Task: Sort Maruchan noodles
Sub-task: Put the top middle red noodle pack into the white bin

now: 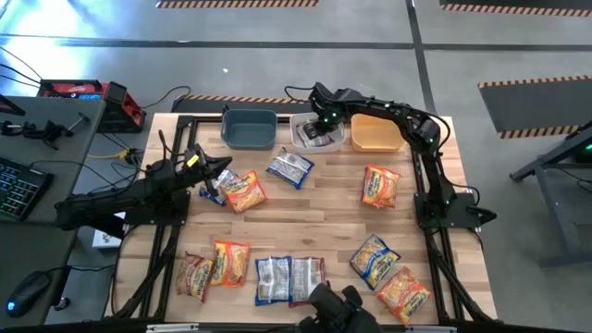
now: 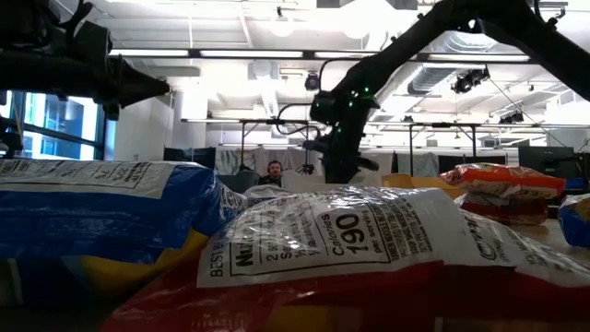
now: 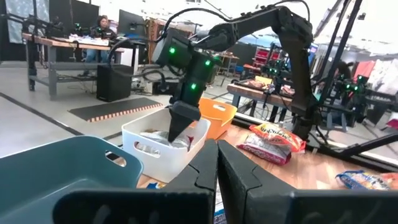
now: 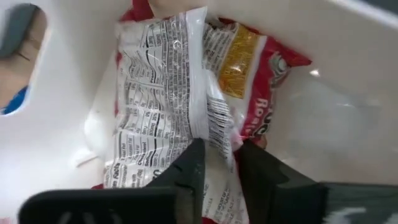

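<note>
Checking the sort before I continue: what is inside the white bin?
The white bin holds a white-maroon noodle packet, back side up, with the right gripper reaching in over it. A red packet beneath that packet is partly covered.

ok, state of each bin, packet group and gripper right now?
Blue bin: looks empty.
White bin: holds white-maroon packet, back side up, with a red packet partly under it.
Orange bin: no packet visible.
Table packets: lying flat, unsorted.
Right gripper: down inside the white bin, fingers narrowly apart around the packet's back seam.
Left gripper: shut, empty, raised over the table's left side.
</note>
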